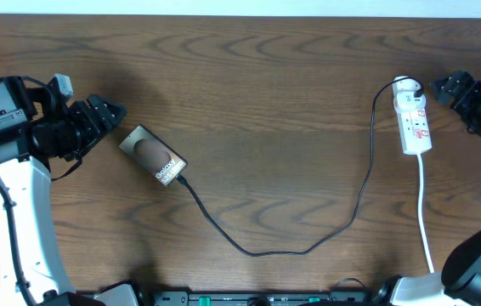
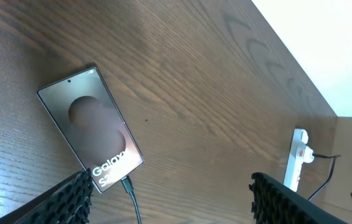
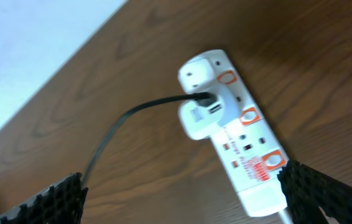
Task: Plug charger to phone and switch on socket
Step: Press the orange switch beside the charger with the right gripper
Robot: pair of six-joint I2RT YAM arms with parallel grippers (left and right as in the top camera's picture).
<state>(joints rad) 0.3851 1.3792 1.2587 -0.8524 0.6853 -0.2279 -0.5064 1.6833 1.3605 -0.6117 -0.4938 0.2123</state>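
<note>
Black cable of the charger runs in a long loop across the tabletop, from the phone on the left to the socket on the right. In the left wrist view its slim tip sits against the phone's lower edge and looks pushed into the port, so step 1 of 2 appears done. At the other end, the right wrist view shows the cable entering a white adapter seated in the socket. What seems left is the switch. The red-marked switches show there, but the view is too blurred to tell whether any is on.

The left claw is spread wide and grips nothing, hanging just beside the phone's upper end and not touching it. The right claw is also fully spread and empty, near the socket's top end and apart from it. It is the better placed of the 2 to press the switch.
</note>
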